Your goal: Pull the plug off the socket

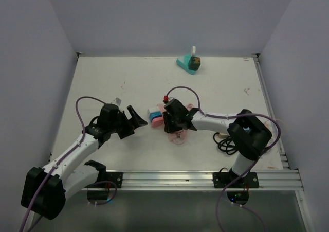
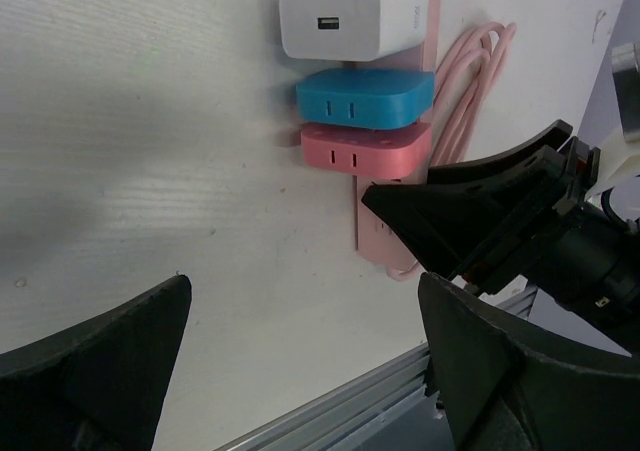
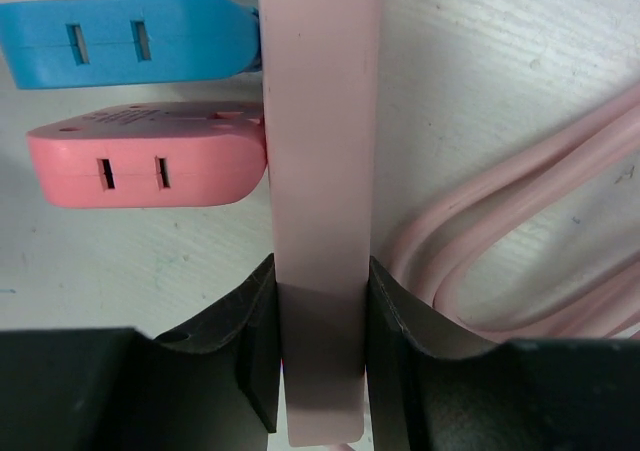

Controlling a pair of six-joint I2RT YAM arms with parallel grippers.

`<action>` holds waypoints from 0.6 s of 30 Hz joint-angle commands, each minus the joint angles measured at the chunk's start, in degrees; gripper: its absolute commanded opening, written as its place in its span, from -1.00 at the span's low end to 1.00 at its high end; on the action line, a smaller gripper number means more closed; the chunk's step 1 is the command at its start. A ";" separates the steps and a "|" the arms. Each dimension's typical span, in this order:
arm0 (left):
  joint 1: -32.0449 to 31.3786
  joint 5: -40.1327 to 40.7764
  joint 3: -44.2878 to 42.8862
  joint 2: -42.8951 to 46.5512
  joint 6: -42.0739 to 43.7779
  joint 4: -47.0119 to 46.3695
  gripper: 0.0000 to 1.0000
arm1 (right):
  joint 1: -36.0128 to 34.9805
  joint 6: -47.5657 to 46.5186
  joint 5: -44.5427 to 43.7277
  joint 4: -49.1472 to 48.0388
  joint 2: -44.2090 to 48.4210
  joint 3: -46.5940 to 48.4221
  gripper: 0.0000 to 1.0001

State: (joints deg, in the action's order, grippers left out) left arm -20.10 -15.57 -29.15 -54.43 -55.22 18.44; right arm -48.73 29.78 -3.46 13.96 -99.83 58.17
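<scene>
A pink power strip [image 2: 374, 233] lies mid-table with three plugs on its left side: a white one [image 2: 350, 19], a blue one [image 2: 365, 96] and a pink one [image 2: 365, 148]. In the top view the plugs [image 1: 156, 120] sit between my two grippers. My right gripper [image 3: 320, 271] is shut on the near end of the strip [image 3: 320, 121], just below the pink plug [image 3: 150, 156] and the blue plug [image 3: 125, 39]. My left gripper [image 2: 305, 291] is open and empty, a short way left of the plugs and touching nothing; it also shows in the top view [image 1: 133, 123].
The strip's pink cable [image 3: 500, 241] coils to the right of the strip. A teal holder with a dark object [image 1: 189, 63] stands at the back. A black cable [image 1: 226, 142] lies by the right arm. An aluminium rail [image 1: 205, 179] runs along the front edge.
</scene>
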 commanded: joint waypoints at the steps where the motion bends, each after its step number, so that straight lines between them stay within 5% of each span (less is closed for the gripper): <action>1: -2.75 2.21 -2.48 -3.21 -3.57 -6.57 0.99 | -0.40 4.49 0.74 -6.48 6.30 -2.53 -1.00; 18: -14.62 11.35 -10.31 -17.72 -8.06 -15.71 0.99 | -0.40 9.86 2.41 -13.43 14.13 -8.07 -1.00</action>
State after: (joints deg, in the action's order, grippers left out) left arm -33.65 -7.14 -36.62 -70.91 -62.04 7.05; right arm -48.75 37.12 -2.15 7.53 -89.93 50.76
